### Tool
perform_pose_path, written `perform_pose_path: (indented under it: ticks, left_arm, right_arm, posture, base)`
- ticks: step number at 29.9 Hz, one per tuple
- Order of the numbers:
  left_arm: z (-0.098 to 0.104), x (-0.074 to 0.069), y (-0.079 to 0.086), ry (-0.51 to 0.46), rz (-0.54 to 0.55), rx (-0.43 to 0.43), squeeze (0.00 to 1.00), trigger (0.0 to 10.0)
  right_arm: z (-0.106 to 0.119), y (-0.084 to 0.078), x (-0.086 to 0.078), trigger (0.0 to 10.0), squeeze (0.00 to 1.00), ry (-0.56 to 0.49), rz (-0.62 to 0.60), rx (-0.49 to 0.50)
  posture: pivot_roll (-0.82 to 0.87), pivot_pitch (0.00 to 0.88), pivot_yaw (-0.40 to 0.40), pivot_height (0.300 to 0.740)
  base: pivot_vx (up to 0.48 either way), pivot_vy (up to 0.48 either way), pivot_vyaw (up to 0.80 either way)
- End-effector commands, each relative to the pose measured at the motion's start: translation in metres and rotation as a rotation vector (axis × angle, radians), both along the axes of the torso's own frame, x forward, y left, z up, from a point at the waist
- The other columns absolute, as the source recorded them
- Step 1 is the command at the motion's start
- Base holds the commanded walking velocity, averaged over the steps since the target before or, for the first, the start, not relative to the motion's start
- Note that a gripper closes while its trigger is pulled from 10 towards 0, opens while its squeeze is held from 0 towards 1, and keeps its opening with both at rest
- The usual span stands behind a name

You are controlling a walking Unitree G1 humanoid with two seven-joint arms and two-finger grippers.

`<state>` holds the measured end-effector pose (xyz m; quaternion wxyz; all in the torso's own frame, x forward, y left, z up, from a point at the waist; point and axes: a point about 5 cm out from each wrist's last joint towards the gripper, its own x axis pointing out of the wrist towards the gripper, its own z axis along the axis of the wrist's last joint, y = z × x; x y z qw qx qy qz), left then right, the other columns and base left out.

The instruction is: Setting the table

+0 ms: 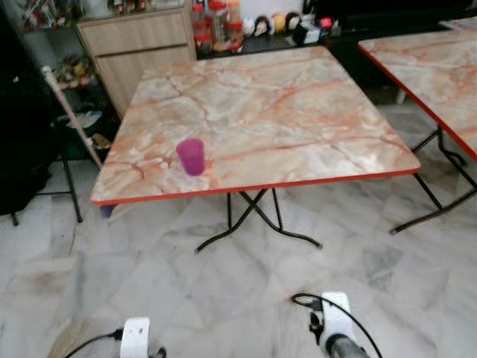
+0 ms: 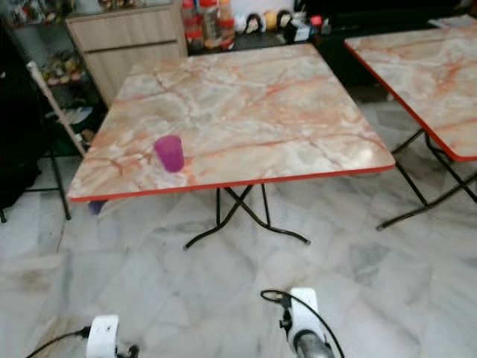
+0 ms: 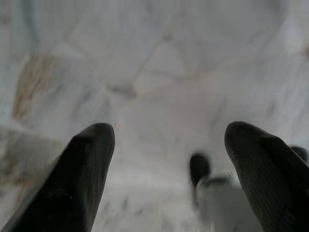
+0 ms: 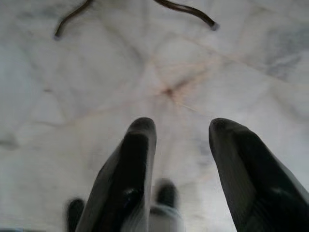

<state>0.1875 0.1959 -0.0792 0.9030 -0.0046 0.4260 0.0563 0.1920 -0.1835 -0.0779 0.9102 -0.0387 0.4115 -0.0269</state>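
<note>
Left gripper [image 3: 164,159] hangs low over the marble floor [image 1: 223,298], fingers wide apart, nothing held. Purple cup [image 1: 191,156] stands upright on the marble table [image 1: 298,112], near its front edge at about 7 o'clock of the top. From the arms it lies ahead at 11–12 o'clock, so left arm's prob nearer. Right gripper [image 4: 181,159] also low, partly open, empty.

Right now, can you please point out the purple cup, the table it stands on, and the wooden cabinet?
purple cup [image 1: 191,156]: left eye view, middle of its side wall.
table [image 1: 298,112]: left eye view, bare marbled top.
wooden cabinet [image 1: 138,48]: left eye view, drawer front.
</note>
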Motion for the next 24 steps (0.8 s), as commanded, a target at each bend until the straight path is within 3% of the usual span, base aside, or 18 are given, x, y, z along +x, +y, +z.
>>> perform_pose_path:
  ticks: [1, 24]
  left_arm:
    - [-0.0037, -0.009, 0.0054, 0.027, 0.028, 0.006, 0.0, 10.0]
    - [-0.0048, -0.0116, 0.0067, 0.035, 0.031, 0.006, 0.0, 10.0]
  right_arm:
    - [0.0037, 0.0016, 0.0073, 10.0, 0.0, -0.019, 0.011, -0.002]
    - [0.0013, 0.0039, 0.0039, 10.0, 0.0, 0.0, 0.01, 0.005]
  posture:
    - [0.03, 0.0, 0.08, 0.74]
    - [0.03, 0.0, 0.086, 0.74]
  base:
    - [0.39, 0.0, 0.8]
    - [0.391, 0.0, 0.03]
